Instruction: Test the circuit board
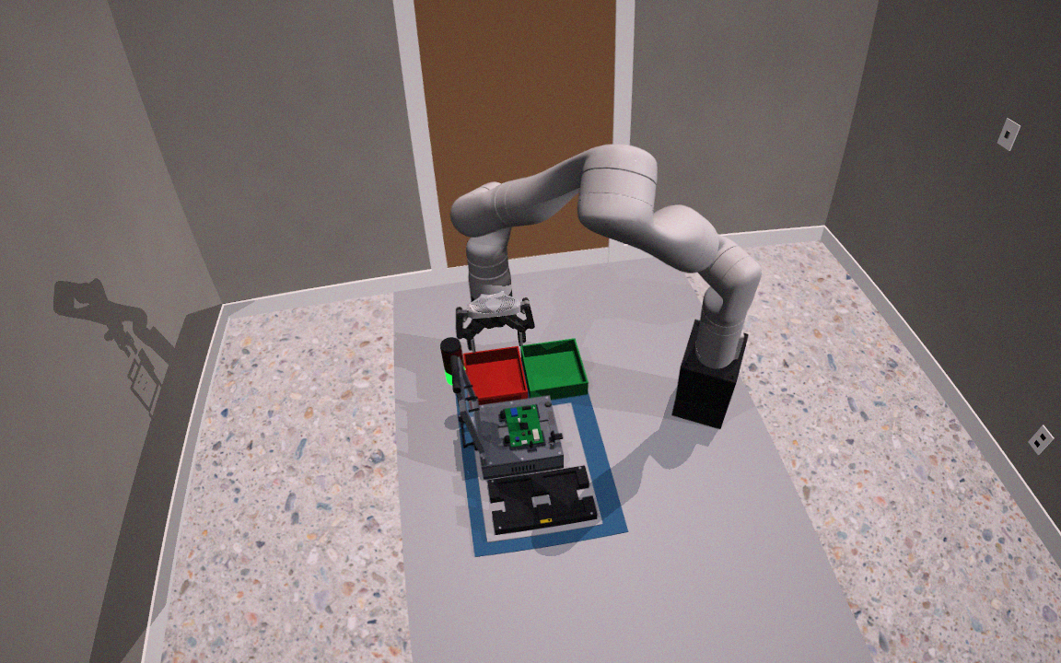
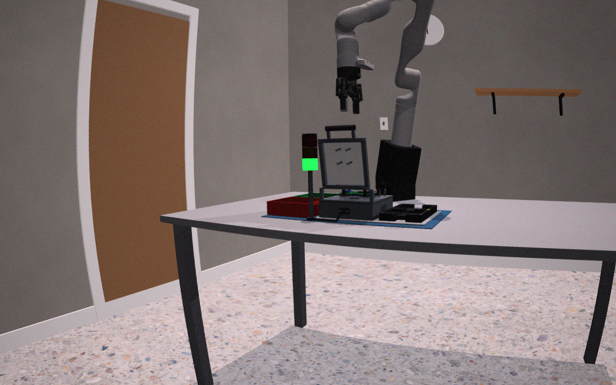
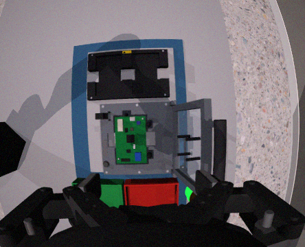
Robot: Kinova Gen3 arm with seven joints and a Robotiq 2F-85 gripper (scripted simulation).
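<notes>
Gripper (image 1: 494, 332) spread wide, empty, high above the red bin (image 1: 494, 372); circuit board (image 1: 522, 425) lies flat in the open tester (image 1: 518, 455), below and tray-ward of it, long axis bins-to-tray.

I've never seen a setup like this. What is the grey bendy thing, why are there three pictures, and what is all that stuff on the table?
The grey bendy thing is a robot arm with several joints, standing on a black block. At its end is a gripper, two fingers that pinch things. It is open and holds nothing, hanging high above the table.

The three pictures show one moment: one from high overhead, one from the side at table height, and one from a camera on the arm's wrist looking down.

On a blue mat sit a black tray, a grey tester with its lid standing open, and a green circuit board lying in it. Beside them are a red bin and a green bin. The signal light on its pole glows green.
</notes>
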